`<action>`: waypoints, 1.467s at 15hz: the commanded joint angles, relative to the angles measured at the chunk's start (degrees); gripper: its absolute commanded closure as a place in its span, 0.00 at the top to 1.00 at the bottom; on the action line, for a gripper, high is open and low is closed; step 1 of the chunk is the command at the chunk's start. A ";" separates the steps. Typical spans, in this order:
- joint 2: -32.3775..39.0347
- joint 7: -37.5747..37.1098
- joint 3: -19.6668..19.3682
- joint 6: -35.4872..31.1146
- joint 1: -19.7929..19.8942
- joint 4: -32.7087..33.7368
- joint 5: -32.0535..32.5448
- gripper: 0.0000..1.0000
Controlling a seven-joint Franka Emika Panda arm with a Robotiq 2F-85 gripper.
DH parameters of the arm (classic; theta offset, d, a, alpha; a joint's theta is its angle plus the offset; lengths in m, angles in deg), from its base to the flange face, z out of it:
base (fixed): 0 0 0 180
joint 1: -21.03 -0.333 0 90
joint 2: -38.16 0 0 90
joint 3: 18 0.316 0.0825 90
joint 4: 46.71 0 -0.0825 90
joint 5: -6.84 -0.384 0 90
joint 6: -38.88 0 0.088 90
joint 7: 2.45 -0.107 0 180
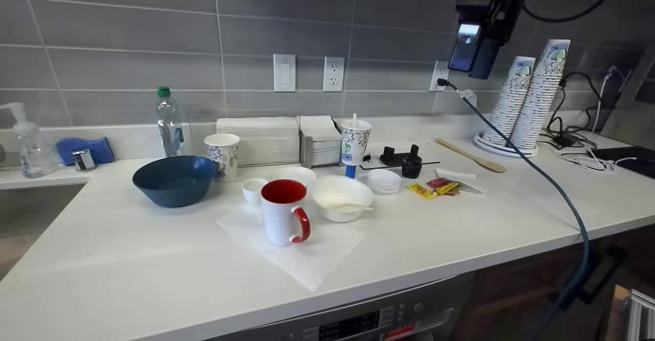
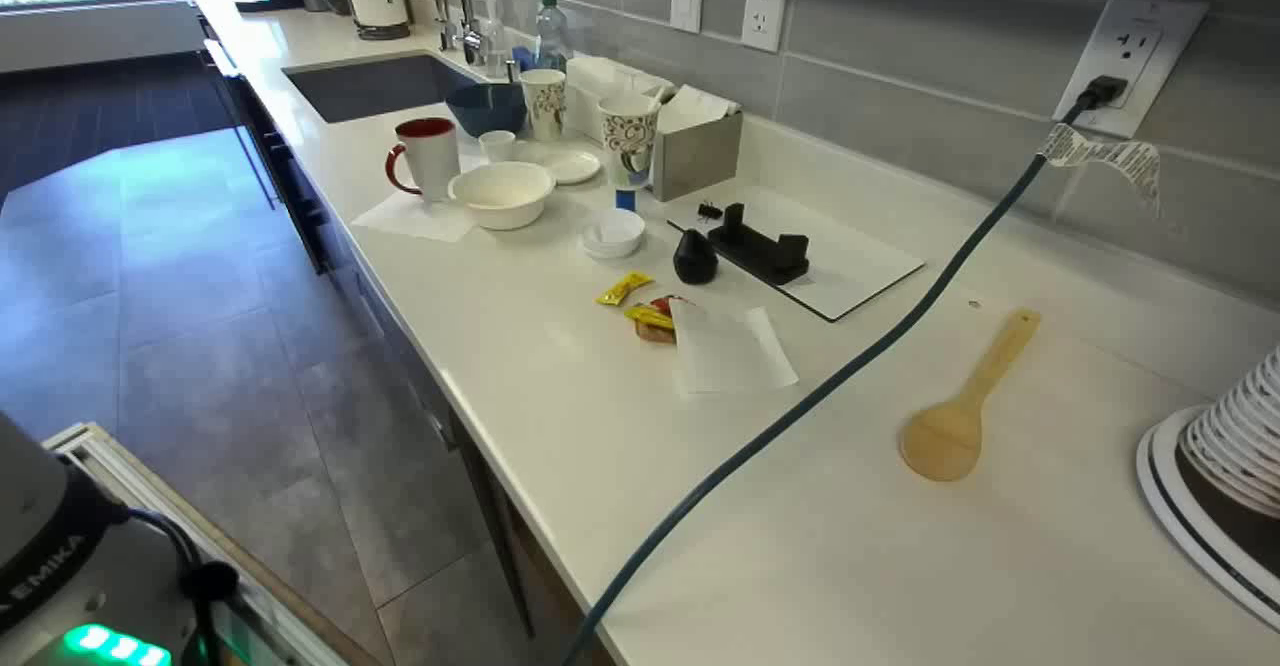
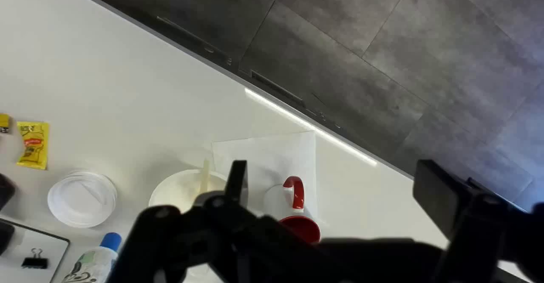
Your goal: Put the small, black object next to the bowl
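My gripper (image 3: 333, 181), jaws apart, holds nothing. I should centre it above the black lump (image 2: 695, 260), on the table (image 2: 540, 376) close to the black stand (image 2: 757, 254); the wrist view perhaps shows only the lump's edge. Then a straight descent should avoid the stand.

Gripper (image 3: 331, 183): jaws wide apart. Red-and-white mug (image 3: 300, 227) shows through gap between jaws, red handle clear, body partly hidden by gripper. White paper sheet (image 3: 276, 153) under mug, reaching out ahead of jaws. White bowl (image 3: 175, 191) just beside one jaw, partly covered by it; pale utensil (image 3: 205, 176) over bowl's rim. Farther out past same jaw: stacked white lids (image 3: 82, 200), patterned cup (image 3: 91, 267), yellow packet (image 3: 34, 145). Ahead of jaws: edge of countertop (image 3: 119, 100), gray floor (image 3: 382, 70).
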 commanded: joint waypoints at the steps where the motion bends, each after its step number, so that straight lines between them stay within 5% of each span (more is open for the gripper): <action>1: 0.01 0.22 0.38 0.25 0.54 0.20 -0.22 1.00; 6: 0.01 0.22 0.38 0.24 0.54 0.21 -0.22 1.00; 12: 1.54 13.96 -3.66 1.40 3.75 7.41 16.16 1.00; 17: 3.91 25.56 -9.14 -6.33 8.06 6.56 31.88 1.00; 22: 10.35 28.75 -15.31 -22.25 11.26 4.35 36.23 1.00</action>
